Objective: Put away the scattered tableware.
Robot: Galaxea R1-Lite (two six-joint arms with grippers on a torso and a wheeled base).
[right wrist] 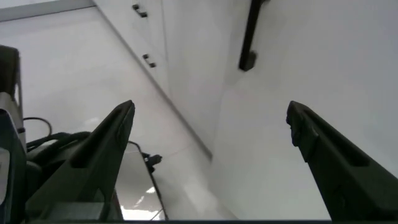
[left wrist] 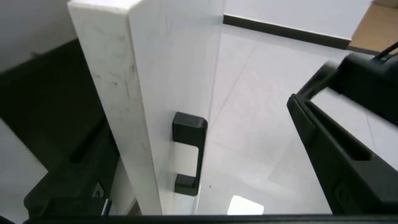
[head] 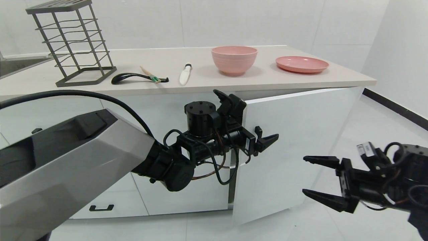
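Head view: pale countertop [head: 301,78] bears bowl [head: 234,59], plate [head: 302,64]; left gripper [head: 247,115], right gripper [head: 304,174] both released

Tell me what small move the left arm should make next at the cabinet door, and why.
Probably swing the cabinet door wider. The left gripper sits open astride the door's free edge, the door stands only partly open, and the bowl and plate are on the counter, not yet stored.
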